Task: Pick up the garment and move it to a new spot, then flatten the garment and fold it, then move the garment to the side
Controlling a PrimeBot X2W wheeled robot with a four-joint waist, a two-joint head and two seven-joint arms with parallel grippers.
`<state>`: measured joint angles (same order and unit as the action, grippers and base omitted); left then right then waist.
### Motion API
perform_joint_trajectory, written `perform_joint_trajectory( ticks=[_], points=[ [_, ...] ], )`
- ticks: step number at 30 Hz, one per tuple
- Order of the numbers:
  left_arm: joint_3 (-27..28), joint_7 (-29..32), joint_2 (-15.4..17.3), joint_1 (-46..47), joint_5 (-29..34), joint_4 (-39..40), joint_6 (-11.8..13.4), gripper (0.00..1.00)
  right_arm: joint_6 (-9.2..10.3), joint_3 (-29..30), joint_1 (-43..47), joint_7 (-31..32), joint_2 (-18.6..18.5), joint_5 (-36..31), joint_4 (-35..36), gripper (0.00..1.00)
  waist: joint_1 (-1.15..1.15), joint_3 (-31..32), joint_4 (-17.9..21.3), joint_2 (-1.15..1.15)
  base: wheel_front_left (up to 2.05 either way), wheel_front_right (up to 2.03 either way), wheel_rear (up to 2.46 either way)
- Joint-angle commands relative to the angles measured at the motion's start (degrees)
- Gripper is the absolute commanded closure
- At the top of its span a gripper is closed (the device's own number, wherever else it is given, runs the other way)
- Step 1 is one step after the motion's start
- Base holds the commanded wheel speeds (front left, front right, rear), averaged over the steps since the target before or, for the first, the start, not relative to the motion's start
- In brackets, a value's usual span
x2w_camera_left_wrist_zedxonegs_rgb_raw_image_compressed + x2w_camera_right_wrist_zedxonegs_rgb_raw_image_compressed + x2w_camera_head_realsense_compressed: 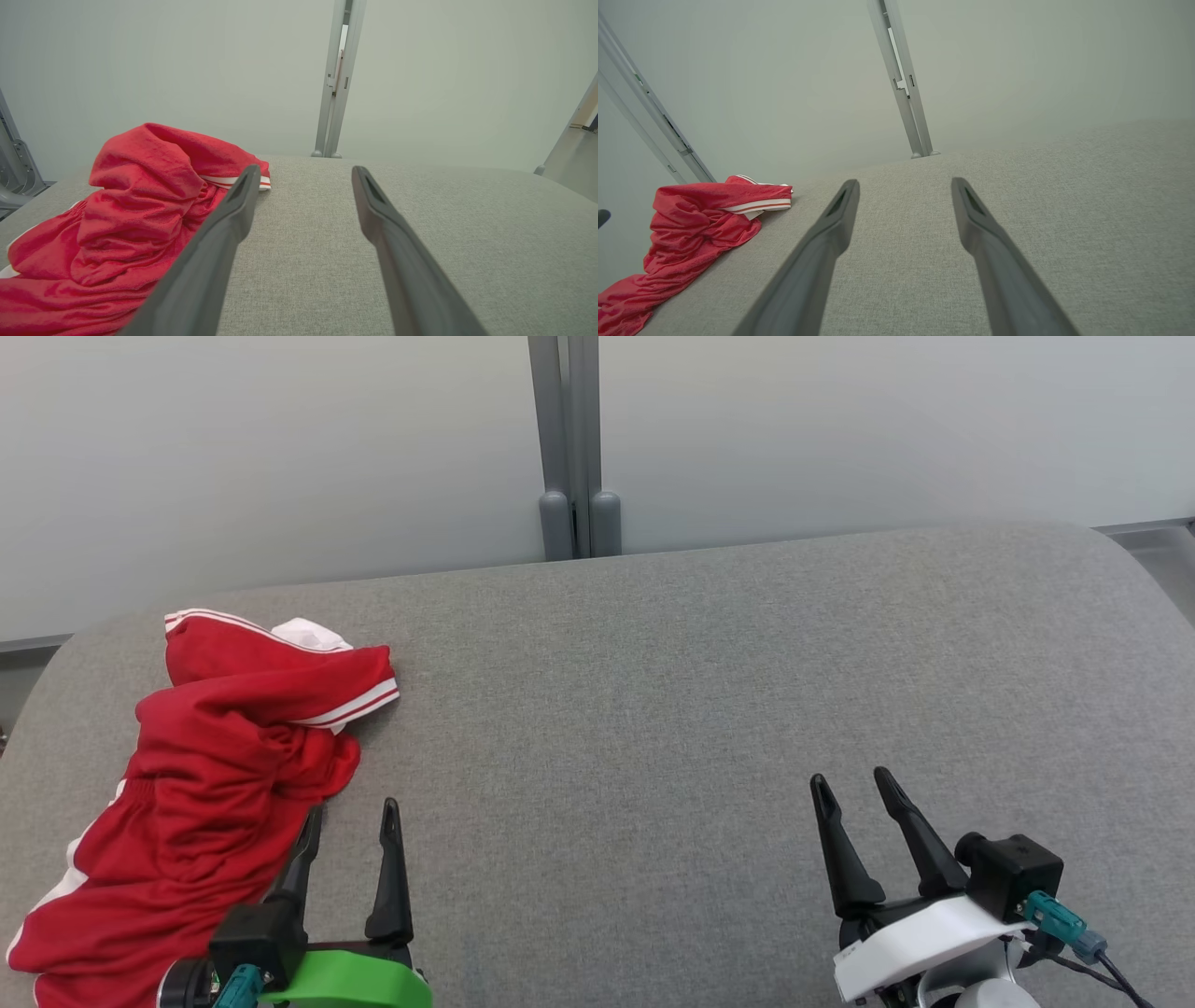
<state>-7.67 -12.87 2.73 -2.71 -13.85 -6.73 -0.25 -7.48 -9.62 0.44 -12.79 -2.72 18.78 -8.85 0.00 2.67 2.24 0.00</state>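
A crumpled red garment [205, 775] with white stripes lies bunched at the left end of the grey padded surface [672, 709]; it also shows in the left wrist view [135, 210] and the right wrist view [696, 224]. My left gripper [353, 810] stands open just right of the garment's lower edge, its left finger touching or overlapping the cloth, nothing between the fingers [238, 205]. My right gripper [851, 782] is open over bare surface at the lower right, far from the garment, fingers [840, 210] apart.
A pale wall with a grey vertical post [571, 439] runs behind the surface. The surface's rounded corners fall away at far left and far right. A metal frame [649, 112] stands beyond the garment in the right wrist view.
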Motion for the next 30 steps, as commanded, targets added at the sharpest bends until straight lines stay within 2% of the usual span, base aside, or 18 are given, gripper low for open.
perform_joint_trajectory(
  ticks=[1,7,19,30],
  points=[
    [-0.11,-0.52,0.25,-0.39,1.22,0.33,0.40,0.00,-0.02,-0.24,0.39,-0.62,-0.24,-1.41,0.43,0.00,0.00,0.02,0.02,0.00,0.00,0.00,0.00],
    [-0.26,-1.15,0.26,-0.52,3.23,-0.46,1.31,0.00,-0.01,-0.81,0.71,-1.21,-0.25,-3.90,0.61,0.00,0.00,0.04,0.11,0.00,0.00,0.00,0.00],
    [-1.52,-2.46,0.28,-1.14,7.33,-1.69,0.97,0.00,-0.01,-2.04,1.47,-2.51,-0.25,-8.35,0.57,0.00,0.00,0.57,0.26,0.00,0.00,0.00,0.00],
    [-1.85,-2.37,0.27,-1.20,6.02,-2.45,0.82,0.00,-0.01,-2.59,1.51,-2.47,-0.25,-8.46,0.27,0.00,0.00,0.67,0.39,0.00,0.00,0.00,0.00]
  ],
)
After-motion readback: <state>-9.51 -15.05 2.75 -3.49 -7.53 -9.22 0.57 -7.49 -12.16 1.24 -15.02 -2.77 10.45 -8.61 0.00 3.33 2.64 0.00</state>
